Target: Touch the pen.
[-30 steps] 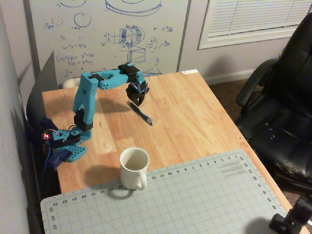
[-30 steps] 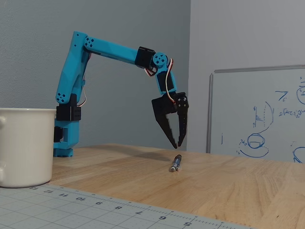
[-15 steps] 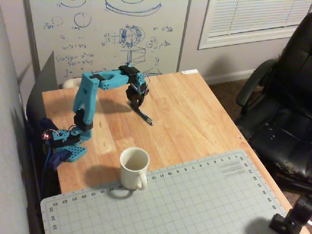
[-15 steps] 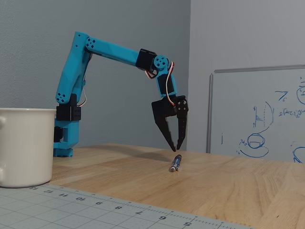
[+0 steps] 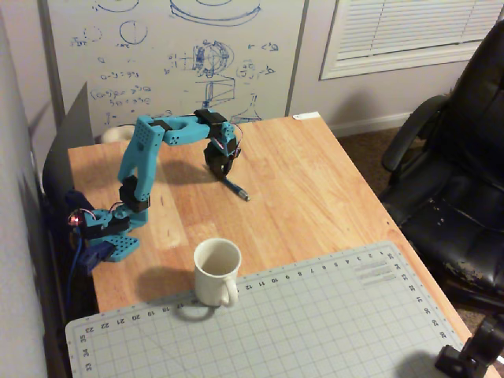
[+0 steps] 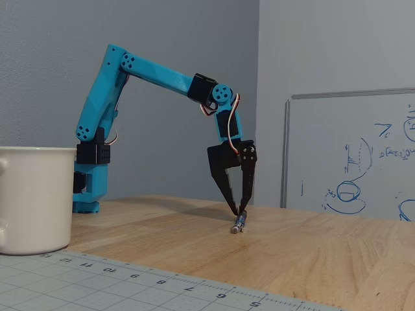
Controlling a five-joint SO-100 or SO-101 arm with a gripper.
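In the fixed view our gripper [image 6: 237,210] stands nose-down with its jaws pressed nearly together at the tips, pinching nothing, right at the top of the pen [image 6: 238,223]. The pen lies flat on the wooden bench [image 5: 315,189], well apart from the white mug [image 5: 216,272] and the cutting mat [image 5: 331,323]. We judge contact made or a hair off (the views cannot settle which). To finish well, we should ease straight down, lightly, so the pen neither rolls nor skids.
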